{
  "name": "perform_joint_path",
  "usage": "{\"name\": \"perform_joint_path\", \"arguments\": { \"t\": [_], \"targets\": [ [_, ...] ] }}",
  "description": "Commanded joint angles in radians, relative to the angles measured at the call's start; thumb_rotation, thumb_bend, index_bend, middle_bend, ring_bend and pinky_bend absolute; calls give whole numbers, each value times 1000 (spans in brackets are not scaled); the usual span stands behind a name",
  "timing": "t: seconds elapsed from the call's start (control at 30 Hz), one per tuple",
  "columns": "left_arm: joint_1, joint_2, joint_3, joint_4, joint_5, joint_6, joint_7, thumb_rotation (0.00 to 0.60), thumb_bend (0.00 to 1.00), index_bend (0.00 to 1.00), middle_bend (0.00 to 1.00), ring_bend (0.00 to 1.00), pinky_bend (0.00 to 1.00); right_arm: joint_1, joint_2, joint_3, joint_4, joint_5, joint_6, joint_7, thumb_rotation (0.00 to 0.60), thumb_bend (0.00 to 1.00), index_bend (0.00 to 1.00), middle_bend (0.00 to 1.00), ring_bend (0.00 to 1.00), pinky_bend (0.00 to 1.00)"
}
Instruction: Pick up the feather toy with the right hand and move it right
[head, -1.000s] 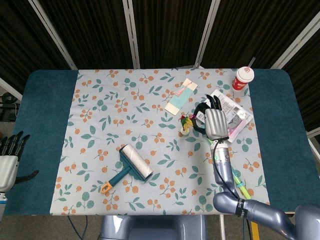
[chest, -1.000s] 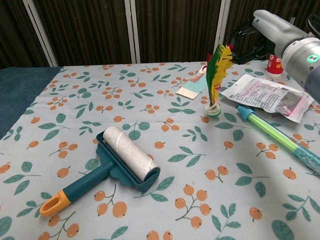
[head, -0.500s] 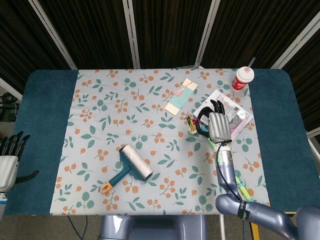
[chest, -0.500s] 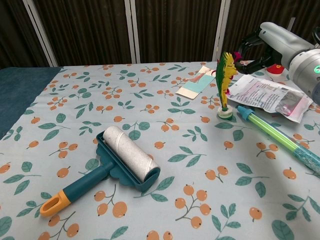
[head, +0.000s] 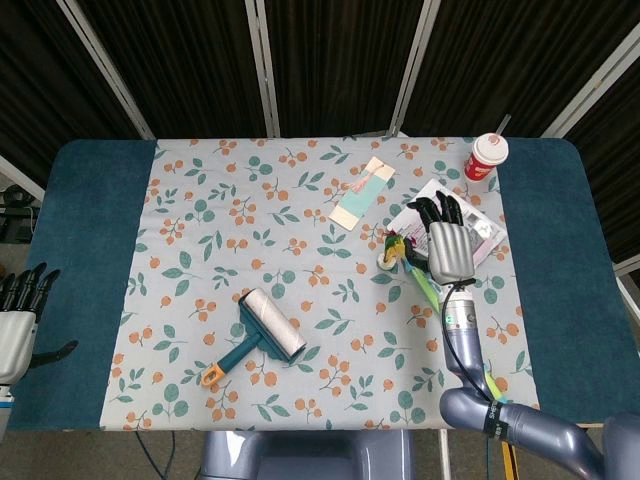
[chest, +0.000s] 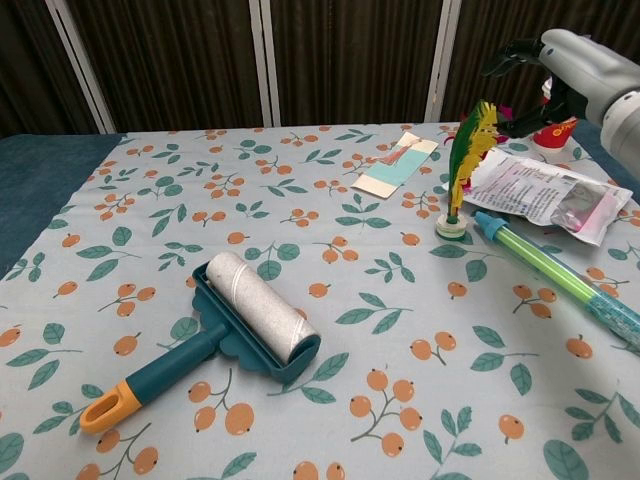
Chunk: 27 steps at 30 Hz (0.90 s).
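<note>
The feather toy stands on its small white base on the floral cloth, its yellow, green and pink feathers leaning right; from above the feather toy lies just left of my right hand. My right hand hovers up and to the right of the feather tips with fingers spread and nothing held. In the head view the right hand is over the white packet. At the left edge, off the cloth, my left hand hovers with fingers straight and holds nothing.
A teal lint roller with an orange-tipped handle lies front left. A white packet and a green tube lie right of the toy. A red cup stands at the back right, and a pale card behind the toy.
The toy was carried right and set down by the green tube. My right hand has since drawn to the right, away from the feathers, which now lean right.
</note>
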Motion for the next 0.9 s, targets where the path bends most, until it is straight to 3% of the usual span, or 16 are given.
{"name": "perform_joint_path", "arguments": {
  "t": [0.03, 0.33, 0.53, 0.7, 0.77, 0.9],
  "targets": [
    [0, 0, 0, 0, 0, 0, 0, 554, 131, 63, 0, 0, 0, -13, 29, -7, -7, 1, 6, -17, 600, 341, 217, 146, 0, 0],
    [1, -1, 0, 0, 0, 2, 2, 549, 133, 63, 0, 0, 0, -104, 203, -49, -127, 8, -2, -15, 600, 314, 153, 77, 0, 0],
    [3, -2, 0, 0, 1, 5, 4, 555, 132, 63, 0, 0, 0, -214, 366, -120, -195, -97, 47, 73, 600, 306, 153, 77, 0, 0],
    [5, -3, 1, 0, 3, 9, 6, 555, 133, 63, 0, 0, 0, -300, 434, -216, -147, -258, 118, 184, 600, 279, 150, 26, 0, 0],
    [6, -4, 1, 1, 3, 12, 5, 552, 132, 63, 0, 0, 0, -334, 440, -280, -62, -370, 178, 179, 600, 260, 145, 5, 0, 0],
    [7, -5, 1, 2, 4, 15, 8, 554, 132, 63, 0, 0, 0, -354, 423, -312, 31, -450, 237, 187, 600, 242, 102, 0, 0, 0]
  ]
}}
